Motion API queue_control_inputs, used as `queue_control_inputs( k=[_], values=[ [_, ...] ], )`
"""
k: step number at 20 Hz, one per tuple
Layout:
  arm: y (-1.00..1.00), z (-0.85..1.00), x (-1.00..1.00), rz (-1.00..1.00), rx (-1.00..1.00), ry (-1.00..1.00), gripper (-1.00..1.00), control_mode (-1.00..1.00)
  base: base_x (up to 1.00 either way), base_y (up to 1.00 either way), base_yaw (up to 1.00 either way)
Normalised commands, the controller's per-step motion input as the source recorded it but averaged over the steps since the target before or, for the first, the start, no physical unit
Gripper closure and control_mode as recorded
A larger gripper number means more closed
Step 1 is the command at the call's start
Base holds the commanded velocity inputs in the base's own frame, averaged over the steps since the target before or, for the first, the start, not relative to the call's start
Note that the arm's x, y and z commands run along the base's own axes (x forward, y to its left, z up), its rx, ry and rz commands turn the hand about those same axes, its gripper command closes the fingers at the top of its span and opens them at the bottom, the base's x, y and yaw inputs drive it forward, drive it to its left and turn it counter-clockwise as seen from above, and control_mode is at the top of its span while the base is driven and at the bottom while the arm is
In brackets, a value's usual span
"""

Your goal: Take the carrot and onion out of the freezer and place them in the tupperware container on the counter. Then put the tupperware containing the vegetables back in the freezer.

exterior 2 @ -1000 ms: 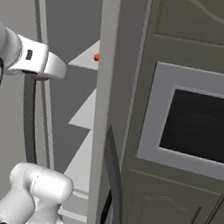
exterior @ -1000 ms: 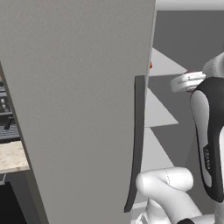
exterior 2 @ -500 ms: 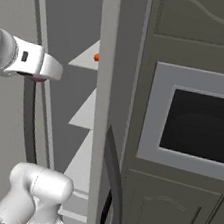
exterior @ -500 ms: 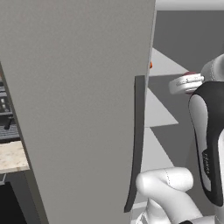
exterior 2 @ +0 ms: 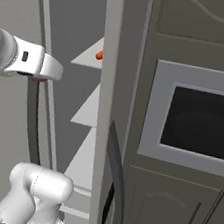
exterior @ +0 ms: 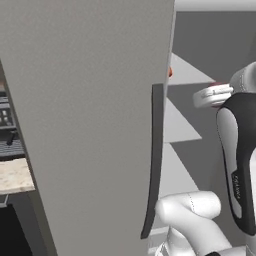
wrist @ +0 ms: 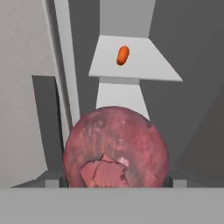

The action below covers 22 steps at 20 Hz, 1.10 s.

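In the hand view my gripper (wrist: 116, 179) is shut on the onion (wrist: 115, 146), a dark red-purple ball that hides most of both finger tips. Beyond it the carrot (wrist: 123, 55) lies on a pale upper shelf (wrist: 148, 65) inside the freezer. The carrot (exterior 2: 99, 55) also shows as a small orange spot in the right base view, and the carrot (exterior: 170, 72) peeks past the door edge in the left base view. The freezer door (exterior: 85, 125) stands open, its dark curved handle (exterior: 154, 160) facing me. The tupperware container is out of view.
A strip of the beige counter (exterior: 15, 175) shows left of the open door. To the right of the freezer stands a dark cabinet wall with a built-in oven (exterior 2: 203, 127). My own arm (exterior: 240, 160) rises close beside the door.
The hand with the onion has shifted only slightly in front of the freezer opening. The door and the carrot have not moved.
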Motion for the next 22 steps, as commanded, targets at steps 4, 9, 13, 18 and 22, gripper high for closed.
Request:
queue_control_inputs(
  k=[4, 9, 13, 18, 22],
  values=[
    [0.00, 0.00, 0.00, 0.00, 0.00, 0.00, 1.00, 1.00, -0.73, 0.70, 0.00],
    [0.00, 0.00, 0.00, 0.00, 0.00, 0.00, 1.00, 1.00, -0.33, 0.99, 0.00],
    [0.00, 0.00, 0.00, 0.00, 0.00, 0.00, 1.00, 1.00, 0.00, 1.00, 0.00],
    [0.00, 0.00, 0.00, 0.00, 0.00, 0.00, 1.00, 1.00, 0.00, 1.00, 0.00],
    [0.00, 0.00, 0.00, 0.00, 0.00, 0.00, 1.00, 1.00, 0.00, 1.00, 0.00]
  ],
)
